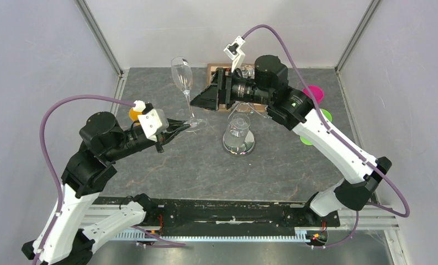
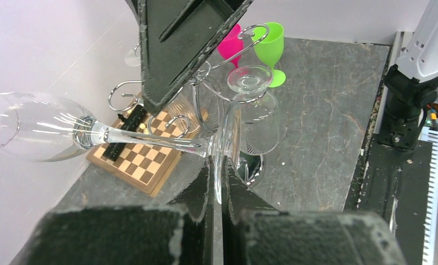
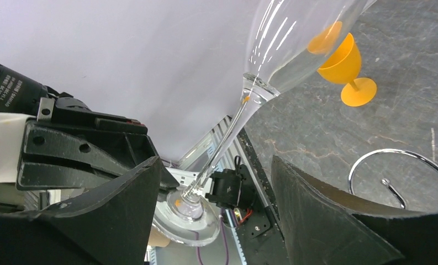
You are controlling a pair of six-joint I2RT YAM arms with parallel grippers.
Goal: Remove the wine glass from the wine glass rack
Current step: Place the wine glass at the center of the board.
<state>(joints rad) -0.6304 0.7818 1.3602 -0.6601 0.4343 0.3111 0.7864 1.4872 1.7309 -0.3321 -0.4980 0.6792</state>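
Left gripper (image 2: 217, 172) is pinched tight on the wine glass (image 2: 40, 130) foot, with bare table (image 1: 178, 165) separating it from the wine glass rack (image 1: 238, 144). Right gripper (image 3: 215, 165) gapes wide and empty near the stem.

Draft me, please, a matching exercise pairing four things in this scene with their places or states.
1. tall clear glass
2. orange goblet
3. chessboard
4. right fingers

A. spread open
B. lying flat beyond the rack
C. foot pinched between the left fingers
D. standing upright on its own foot

Pairs: 1-C, 2-D, 3-B, 4-A
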